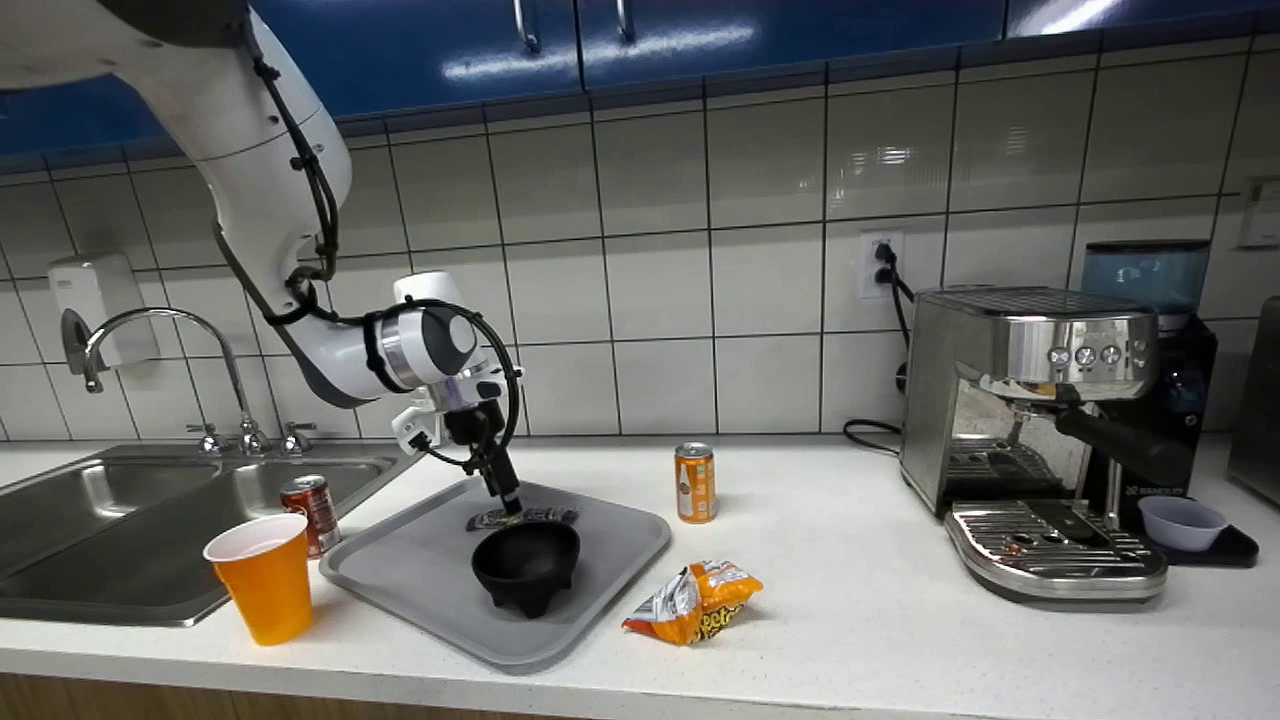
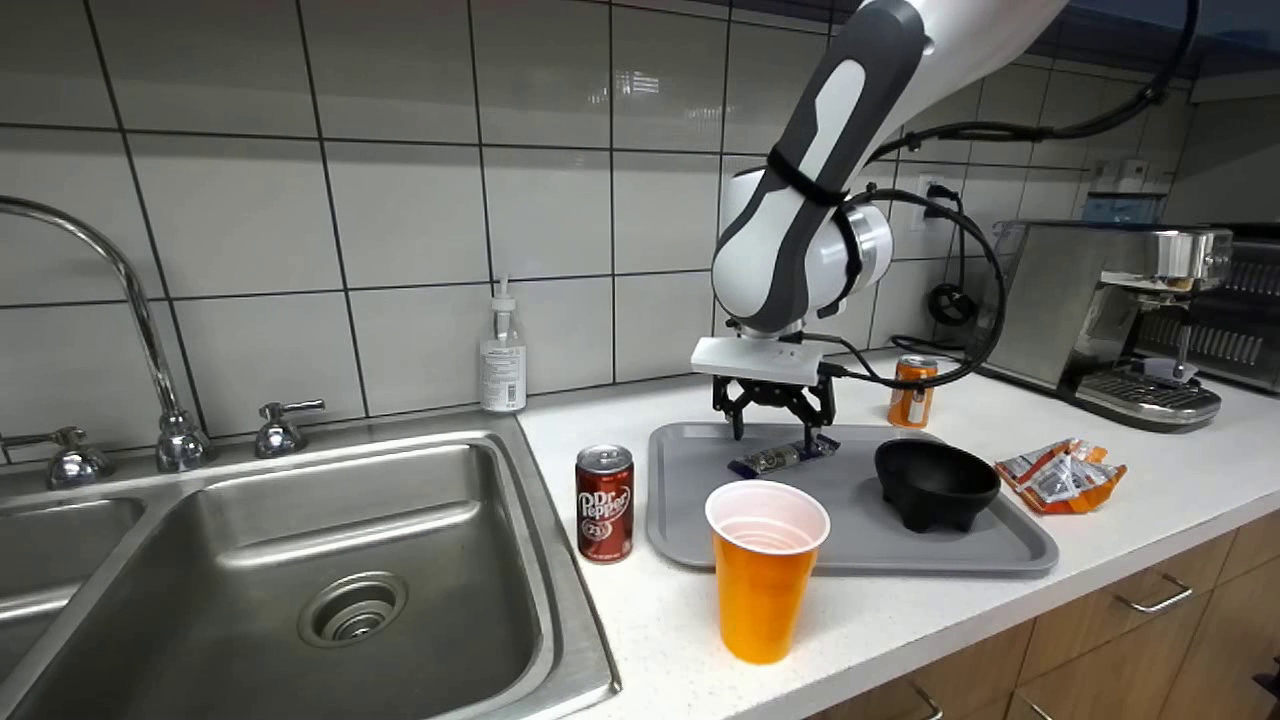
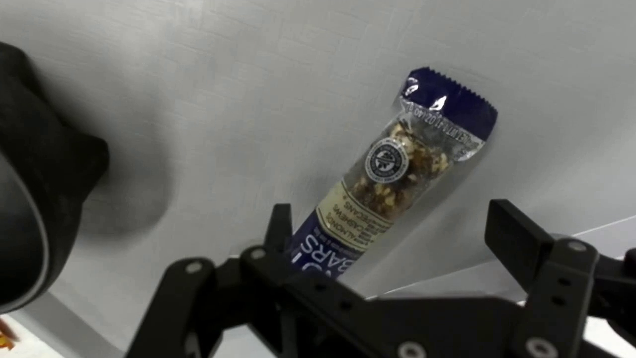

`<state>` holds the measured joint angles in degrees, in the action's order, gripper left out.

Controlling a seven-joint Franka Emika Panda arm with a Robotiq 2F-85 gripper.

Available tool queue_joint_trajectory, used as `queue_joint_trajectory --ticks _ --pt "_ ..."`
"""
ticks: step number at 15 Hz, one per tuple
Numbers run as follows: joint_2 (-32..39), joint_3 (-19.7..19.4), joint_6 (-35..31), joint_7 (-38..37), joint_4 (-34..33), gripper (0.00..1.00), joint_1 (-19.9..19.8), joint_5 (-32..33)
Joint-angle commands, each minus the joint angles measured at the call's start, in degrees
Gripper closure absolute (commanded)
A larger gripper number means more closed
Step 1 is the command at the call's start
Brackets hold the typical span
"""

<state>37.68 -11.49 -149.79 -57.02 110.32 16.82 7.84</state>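
Widely spread, tool point(image 3: 389, 215) just over a wrapped nut bar point(image 3: 381, 186), contact unclear, gray tray point(image 3: 238, 124) beneath

- My arm point(image 1: 270, 180): glossy white, rounded, dark grey trim point(image 2: 890, 60).
- Silver ring point(image 1: 403, 350) low on it.
- Black cable point(image 2: 999, 290) looping outside, black strap point(image 2: 805, 178) wrapped round the arm.
- White plate point(image 2: 757, 360) above my gripper point(image 2: 773, 434).
- Gripper: black, angular, blocky fingers point(image 3: 516, 243), round grey screw heads point(image 3: 576, 246).

both exterior views: set back, facing tiled wall point(image 1: 660, 290), sharing tray point(image 1: 420, 575) | wrist view: close, downward over nut bar point(image 3: 360, 209)
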Motion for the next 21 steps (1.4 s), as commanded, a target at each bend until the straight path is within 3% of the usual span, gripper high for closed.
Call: queue_joint_trajectory --ticks 1,9,10,12,14,20,21 --pt "1.5 -0.1 2.3 -1.7 -2.4 0.00 -0.4 -0.8" --pt "3.0 -0.2 2.8 -2.7 -3.6 0.00 -1.1 -2.7" --pt "3.0 -0.2 2.9 -2.8 -3.6 0.25 -1.1 -2.8" --pt "3.1 -0.2 3.0 -2.8 -3.7 0.32 -1.2 -2.9" --pt "3.1 -0.3 3.1 -3.1 -3.8 0.51 -1.3 -2.8" --pt "2.6 -0.5 3.8 -3.8 -4.3 0.95 -0.8 -2.2" --pt "2.4 -0.5 4.0 -4.0 -4.2 0.95 -0.6 -2.0"
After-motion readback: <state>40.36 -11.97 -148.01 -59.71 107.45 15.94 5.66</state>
